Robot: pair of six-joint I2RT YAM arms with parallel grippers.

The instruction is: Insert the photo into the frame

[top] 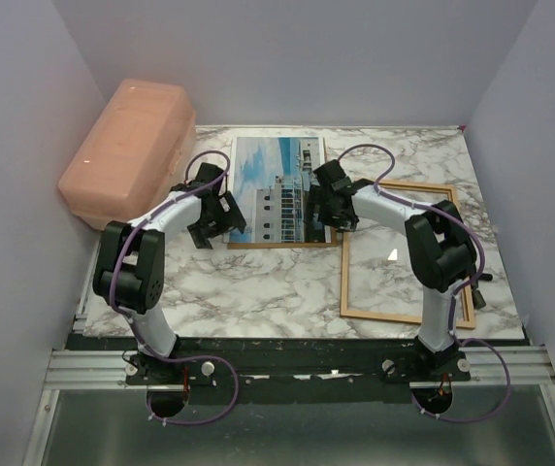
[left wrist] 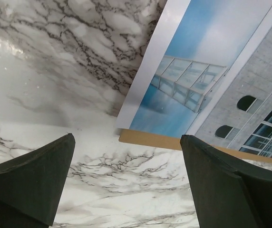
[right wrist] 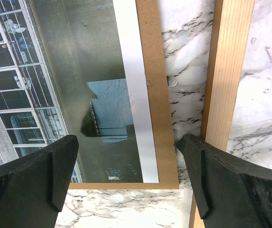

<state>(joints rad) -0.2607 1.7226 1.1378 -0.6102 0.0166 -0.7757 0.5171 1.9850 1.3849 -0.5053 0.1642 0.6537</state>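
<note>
Photo (top: 276, 189): is lying face up on a brown backing board (top: 277, 246), toward the far edge of the worktop (top: 258, 291), about mid-width.
Frame (top: 344, 282): is lying flat toward the right edge of the worktop, just beside the board, marble showing through its opening.
Left pincer (top: 212, 217): is hanging released, jaws wide and holding nothing, by the photo's near-left corner.
Right pincer (top: 322, 208): is hanging released, jaws spread over the photo's right margin and the board's edge, one finger (right wrist: 207, 171) beside the frame rail.
Step in hand, as I am judging it: I am lining up to lift the photo off the board.
Doing it well: I am aiming to catch the white margin alone, keeping the print flat between both pincers.
Risk: pinching print and board together, or creasing a corner.
</note>
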